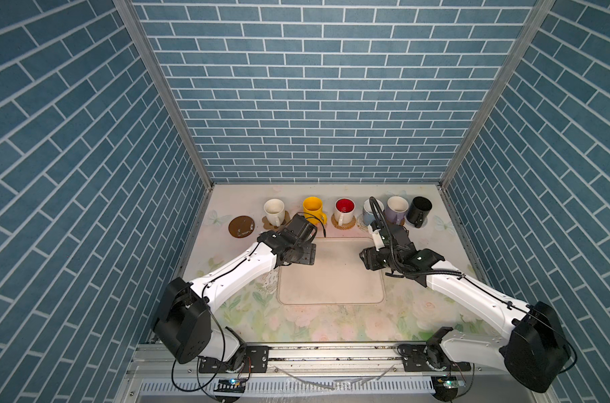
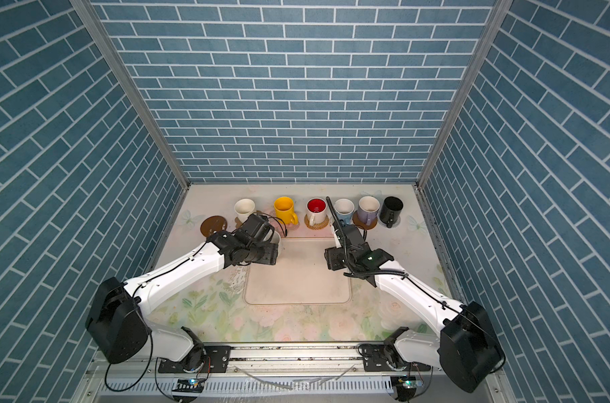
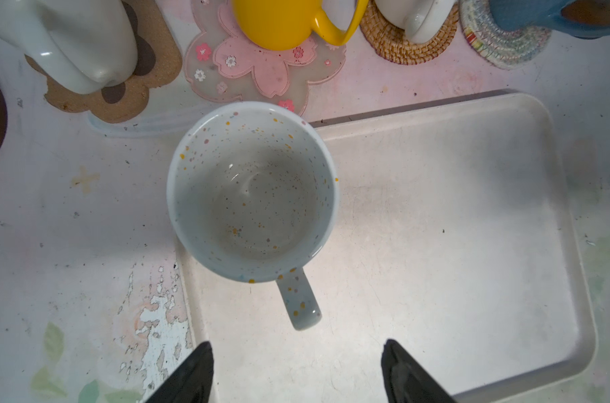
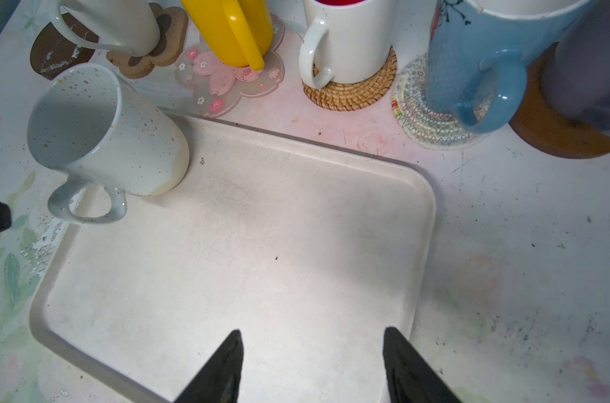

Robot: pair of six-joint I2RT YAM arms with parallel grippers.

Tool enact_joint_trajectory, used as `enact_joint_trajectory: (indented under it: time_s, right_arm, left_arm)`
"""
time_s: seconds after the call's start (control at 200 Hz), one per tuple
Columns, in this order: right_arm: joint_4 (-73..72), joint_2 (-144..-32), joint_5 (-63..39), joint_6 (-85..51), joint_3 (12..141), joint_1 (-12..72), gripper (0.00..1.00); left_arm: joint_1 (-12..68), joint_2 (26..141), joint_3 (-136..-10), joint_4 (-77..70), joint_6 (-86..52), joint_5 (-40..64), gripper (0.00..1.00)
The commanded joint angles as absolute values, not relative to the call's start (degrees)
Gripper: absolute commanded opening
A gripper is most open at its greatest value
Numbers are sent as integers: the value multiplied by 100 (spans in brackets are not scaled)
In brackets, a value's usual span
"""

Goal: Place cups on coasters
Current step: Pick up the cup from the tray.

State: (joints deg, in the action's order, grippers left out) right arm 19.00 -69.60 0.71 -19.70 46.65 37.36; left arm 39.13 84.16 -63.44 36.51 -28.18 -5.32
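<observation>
A speckled white cup (image 3: 251, 195) stands upright on the far left corner of the cream tray (image 3: 436, 244), its handle (image 3: 298, 307) pointing at my left gripper (image 3: 296, 349). That gripper hovers open, just short of the handle and touching nothing. An empty brown round coaster (image 1: 241, 226) lies at the far left. Along the back, a cream cup (image 1: 274, 209), yellow cup (image 1: 313, 207), red-inside cup (image 1: 344, 208), light blue cup (image 2: 343, 209), lavender cup (image 1: 396, 206) and black cup (image 1: 420, 209) each sit on a coaster. My right gripper (image 4: 313, 333) hangs open and empty over the tray.
The tray (image 1: 331, 279) fills the middle of the floral table. The paw coaster (image 3: 122, 101) and pink flower coaster (image 3: 261, 76) lie just beyond the speckled cup. Blue brick walls close in the back and both sides.
</observation>
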Motion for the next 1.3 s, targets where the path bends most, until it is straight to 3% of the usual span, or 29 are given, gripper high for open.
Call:
enact_joint_trajectory:
  time_s: [0.0, 0.21, 0.575, 1.295]
  right_arm:
    - [1792, -6799, 6, -2058, 4434, 3684, 65]
    - [1701, -6734, 0, -1995, 4254, 3612, 65]
    - [1551, -6495, -39, -2039, 4016, 3588, 64]
    - [1665, -6653, -9, -2035, 4140, 3585, 65]
  left_arm:
    - [4025, 8594, -6452, 3593, -3121, -767, 75]
    - [4078, 8912, -6431, 3481, -3354, -969, 72]
    - [4062, 9719, -6776, 3362, -3568, -1226, 57]
    - [4061, 9488, -6568, 3267, -3472, -1135, 0]
